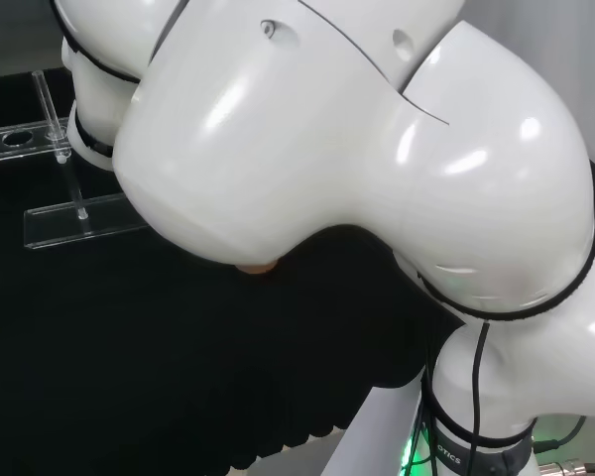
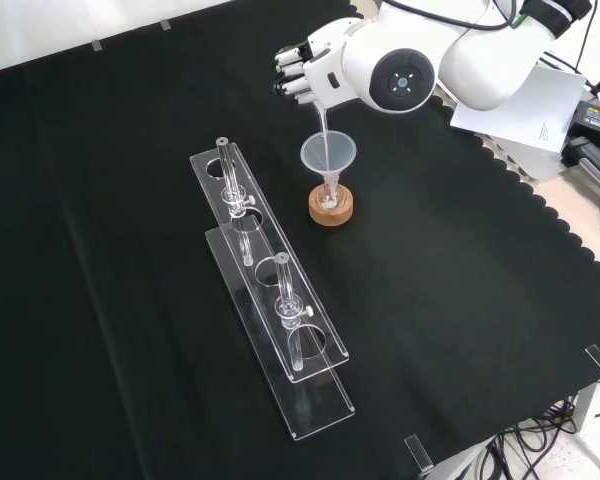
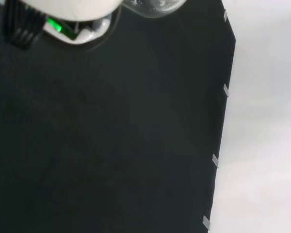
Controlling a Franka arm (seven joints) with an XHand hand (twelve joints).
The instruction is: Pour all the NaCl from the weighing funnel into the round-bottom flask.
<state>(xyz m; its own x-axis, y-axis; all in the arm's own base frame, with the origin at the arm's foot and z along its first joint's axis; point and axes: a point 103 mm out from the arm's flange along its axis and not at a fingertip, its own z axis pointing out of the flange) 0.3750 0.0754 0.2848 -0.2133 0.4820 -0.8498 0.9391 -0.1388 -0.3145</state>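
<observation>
Past the clear acrylic rack (image 2: 270,330), the round-bottom flask on its cork ring (image 2: 331,207) sits under a clear funnel (image 2: 328,155), into which my curled fingers (image 2: 292,78) tip the slim glass weighing funnel (image 2: 323,122); mid-pour, next steeper tilt

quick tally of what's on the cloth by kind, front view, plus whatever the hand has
Clear acrylic racks: 1 (two-tier rack)
Glass stopcock pieces: 2 (both in the rack)
Clear funnels over the flask: 1 (funnel)
Cork ring stands: 1 (cork ring)
Weighing funnels held in the hand: 1 (weighing funnel)
Total: 6
The flask itself is too clear to make out on the ring.
</observation>
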